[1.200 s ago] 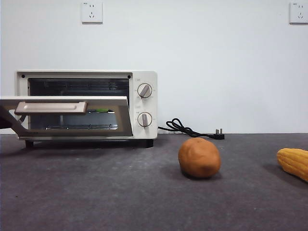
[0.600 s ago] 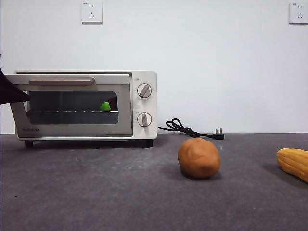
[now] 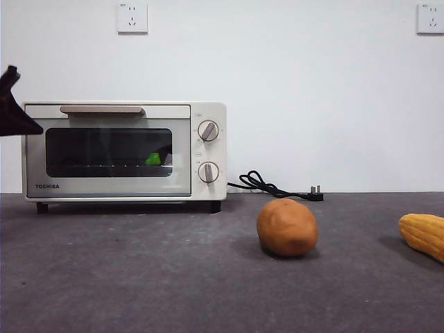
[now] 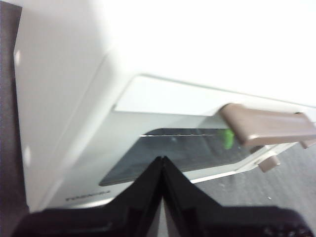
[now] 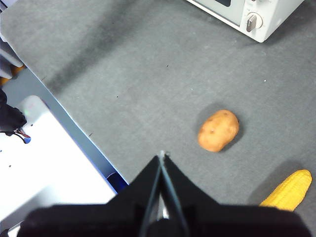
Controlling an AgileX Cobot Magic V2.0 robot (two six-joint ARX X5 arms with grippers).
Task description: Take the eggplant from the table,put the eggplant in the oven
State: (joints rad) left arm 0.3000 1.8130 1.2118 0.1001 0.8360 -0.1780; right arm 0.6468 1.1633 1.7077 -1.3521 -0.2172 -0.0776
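The left gripper [image 4: 162,163], jaws pressed together and empty, hangs just ahead of the oven [image 3: 125,151] door, which stands closed; the eggplant [image 3: 154,159] sits inside, beyond the jaw tips. The right gripper [image 5: 161,157], also closed, waits above the table [image 3: 173,277]. The task looks finished; backing the left arm away remains

- A plain white wall [image 3: 333,104] is filling the background behind the table.
- Two white wall sockets are sitting high on it, one at the left [image 3: 132,17] and one at the right edge [image 3: 431,18].
- Soft, even light is falling across the scene.
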